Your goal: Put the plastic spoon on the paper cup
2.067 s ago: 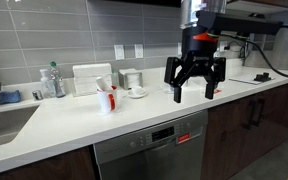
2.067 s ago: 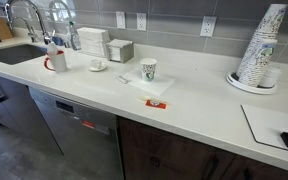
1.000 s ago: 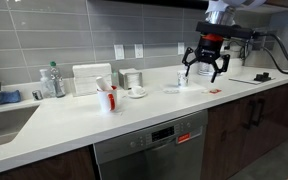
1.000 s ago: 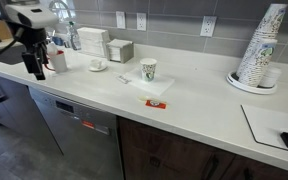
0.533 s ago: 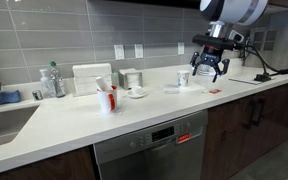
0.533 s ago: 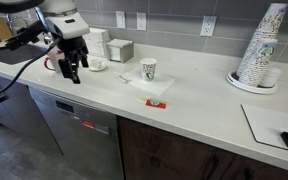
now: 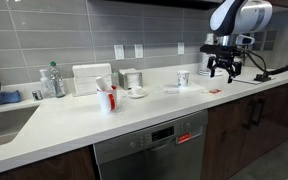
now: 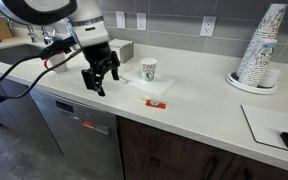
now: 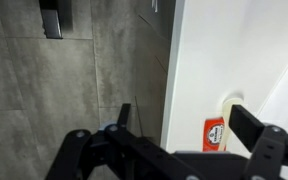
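White kitchen counter below grey wall tiles. Black two-finger pincer hanging above the counter's front edge, jaws spread wide, gripping nothing, touching nothing. Patterned white paper cup upright close by, with a small white plastic spoon lying flat beside it. Small red packet near the edge.

White countertop, grey tiled backsplash. The paper cup shows white with a dark print, the packet is red, and the gripper black.
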`<state>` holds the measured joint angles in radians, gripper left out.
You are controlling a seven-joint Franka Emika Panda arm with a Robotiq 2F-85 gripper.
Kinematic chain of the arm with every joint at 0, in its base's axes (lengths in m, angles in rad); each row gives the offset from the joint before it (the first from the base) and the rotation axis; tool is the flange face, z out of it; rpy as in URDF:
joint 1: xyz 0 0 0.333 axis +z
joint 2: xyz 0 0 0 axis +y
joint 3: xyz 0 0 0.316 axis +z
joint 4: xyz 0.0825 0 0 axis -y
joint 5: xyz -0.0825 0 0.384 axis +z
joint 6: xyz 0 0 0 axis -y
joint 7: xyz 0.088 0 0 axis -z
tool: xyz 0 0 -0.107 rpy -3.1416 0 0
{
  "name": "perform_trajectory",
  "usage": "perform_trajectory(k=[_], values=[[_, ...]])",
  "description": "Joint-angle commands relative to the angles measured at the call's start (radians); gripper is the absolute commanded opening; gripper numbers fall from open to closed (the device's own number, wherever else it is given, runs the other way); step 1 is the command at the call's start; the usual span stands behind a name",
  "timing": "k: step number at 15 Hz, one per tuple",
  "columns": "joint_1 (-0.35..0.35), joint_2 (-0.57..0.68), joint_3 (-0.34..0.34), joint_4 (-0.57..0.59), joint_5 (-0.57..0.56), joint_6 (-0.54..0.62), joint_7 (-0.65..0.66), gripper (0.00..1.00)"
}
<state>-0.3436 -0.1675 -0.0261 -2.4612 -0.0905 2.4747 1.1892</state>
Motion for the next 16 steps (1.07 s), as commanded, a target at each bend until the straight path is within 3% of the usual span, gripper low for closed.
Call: perform_trajectory(k=[1,9,16], values=[[0.034,0.004,-0.042,0.007,-0.014,-0.005,0.015,1.0],[0.034,0.007,-0.044,0.01,-0.016,-0.005,0.028,1.0],[0.04,0.16,-0.114,0.198,-0.026,-0.039,-0.138,1.0]])
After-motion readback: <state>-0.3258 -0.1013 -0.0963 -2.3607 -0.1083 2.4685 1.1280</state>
